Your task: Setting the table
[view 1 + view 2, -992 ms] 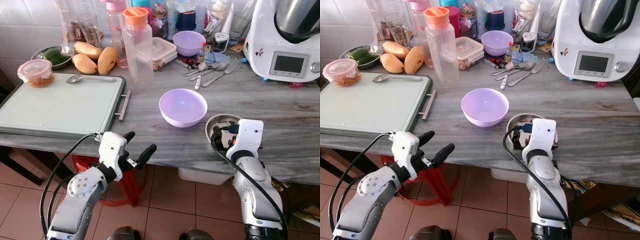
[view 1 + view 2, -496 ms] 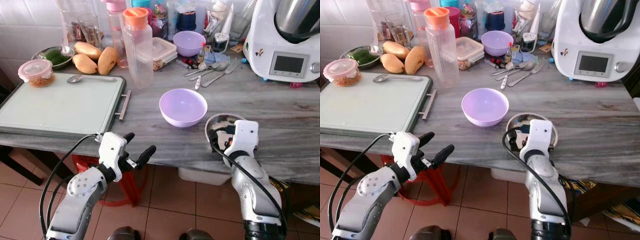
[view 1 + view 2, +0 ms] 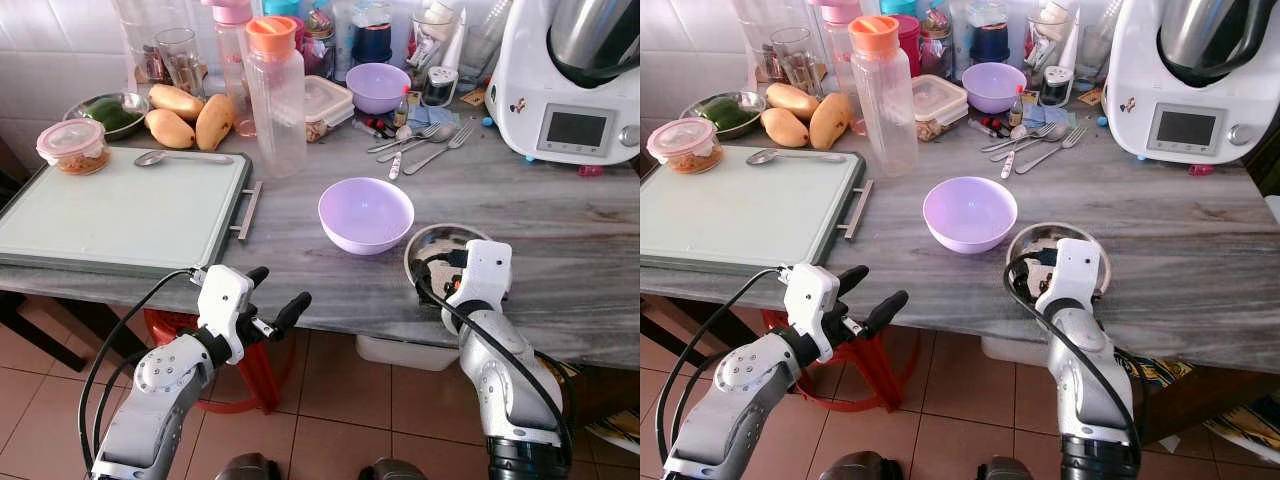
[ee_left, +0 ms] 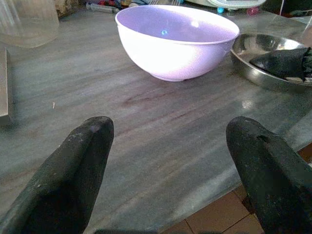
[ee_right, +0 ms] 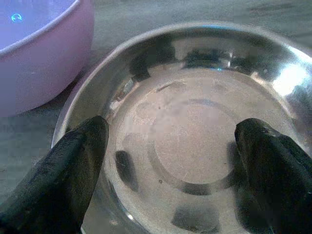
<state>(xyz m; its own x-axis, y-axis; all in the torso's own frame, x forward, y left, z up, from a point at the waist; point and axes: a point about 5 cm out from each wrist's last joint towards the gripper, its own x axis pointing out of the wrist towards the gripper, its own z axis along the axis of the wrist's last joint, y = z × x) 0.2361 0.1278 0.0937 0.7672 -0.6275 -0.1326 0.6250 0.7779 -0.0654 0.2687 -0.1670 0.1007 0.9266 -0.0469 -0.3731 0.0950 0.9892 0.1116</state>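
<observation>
Bowl (image 3: 366, 214) at counter (image 3: 560, 220) centre; steel plate (image 3: 437, 246) just right; tray (image 3: 120, 213) left; bottles (image 3: 275, 95), cutlery (image 3: 425, 143) behind.

Glossy steel dish (image 5: 195, 141), smooth matt lilac plastic bowl (image 3: 366, 213), polished grey-veined stone counter (image 3: 560, 215)

Steel plate drawn nearer the lilac bowl

Over the last second the right gripper (image 3: 452, 272) has slid leftward and a little farther in over the worktop (image 3: 560, 215), and the steel plate (image 3: 432, 243) under it has shifted the same way, so its rim now lies just beside the lilac bowl (image 3: 366, 213) and more of the plate shows past the wrist
</observation>
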